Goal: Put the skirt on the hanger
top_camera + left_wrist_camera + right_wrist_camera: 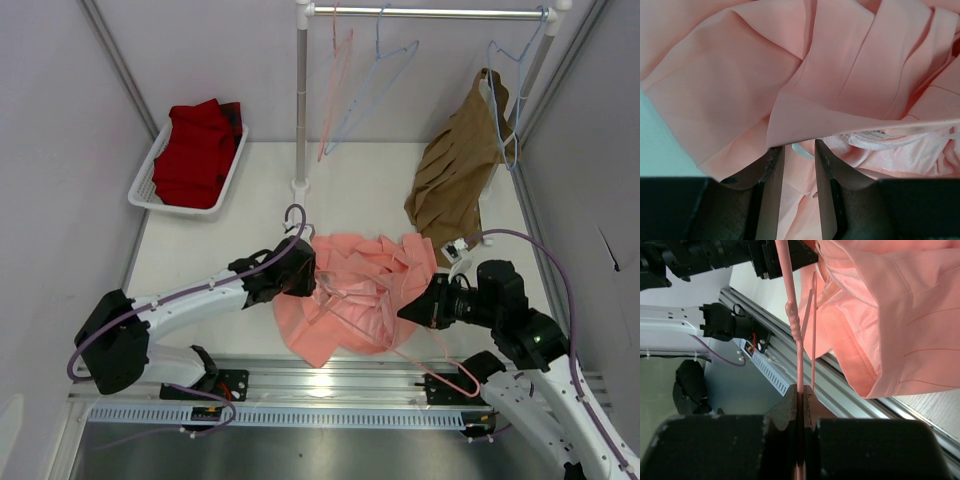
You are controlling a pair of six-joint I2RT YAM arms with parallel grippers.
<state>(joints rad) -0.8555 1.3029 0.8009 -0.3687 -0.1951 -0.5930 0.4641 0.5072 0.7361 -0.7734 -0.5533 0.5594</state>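
Observation:
The salmon-pink pleated skirt (355,290) lies crumpled on the table between the arms. It fills the left wrist view (790,75) and hangs at the upper right of the right wrist view (890,315). My left gripper (300,275) is at the skirt's left edge. Its jaws (799,150) stand apart, with cloth showing between them and a fold lying over the tips. My right gripper (415,310) is shut on the thin pink wire hanger (799,340), jaws (801,390) clamped on the wire. The hanger runs across the skirt, and its end (463,385) sticks out over the front rail.
A white basket (148,175) of dark red cloth sits at the back left. A rack pole (301,100) and rail (430,13) hold light-blue hangers (385,70), a pale pink one (335,90) and a brown garment (455,165). A metal rail (330,385) runs along the front edge.

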